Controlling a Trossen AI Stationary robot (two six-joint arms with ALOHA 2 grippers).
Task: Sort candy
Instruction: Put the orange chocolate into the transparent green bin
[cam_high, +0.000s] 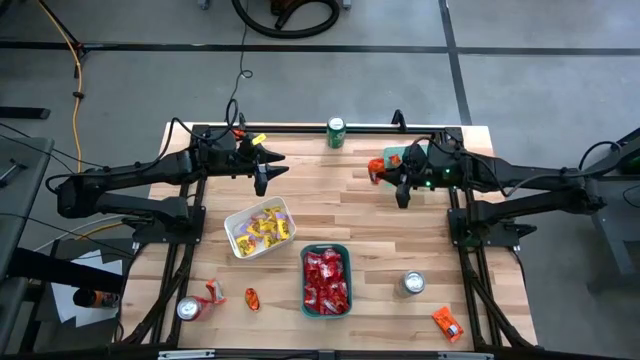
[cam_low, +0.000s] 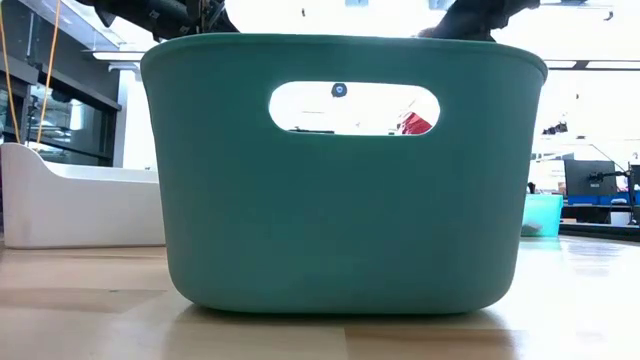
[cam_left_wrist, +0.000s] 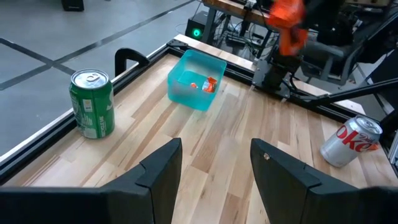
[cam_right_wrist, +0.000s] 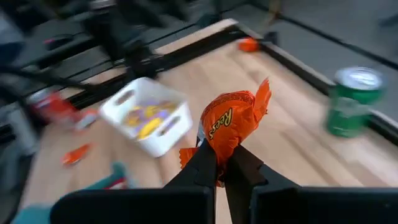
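My right gripper (cam_right_wrist: 217, 167) is shut on an orange candy packet (cam_right_wrist: 231, 121), high above the table's far right part; the packet also shows in the high view (cam_high: 377, 170). My left gripper (cam_left_wrist: 214, 168) stands open over the far left (cam_high: 275, 167), with nothing between its fingers. A white tray (cam_high: 232, 222) holds yellow candy. A teal tray (cam_high: 326, 249) holds red candy. A light-blue tray (cam_left_wrist: 186, 90) holds orange candy (cam_left_wrist: 210, 85). Loose packets lie on the table near the front: an orange one (cam_high: 448, 322), a red one (cam_high: 213, 292) and another orange one (cam_high: 252, 298). My right gripper pinches the orange packet's crimped lower end (cam_right_wrist: 214, 149) between its two fingertips. The fingers slant downward from the table's right side. The packet sticks out past the fingertips, lifted clear of the table, its far crimped end (cam_right_wrist: 263, 96) free.
A green can (cam_high: 336, 132) stands at the far edge, a silver can (cam_high: 411, 284) at the front right, and another can (cam_high: 188, 309) at the front left. In the low view the teal tray (cam_low: 340, 170) fills the picture, with the white tray (cam_low: 70, 205) beside it.
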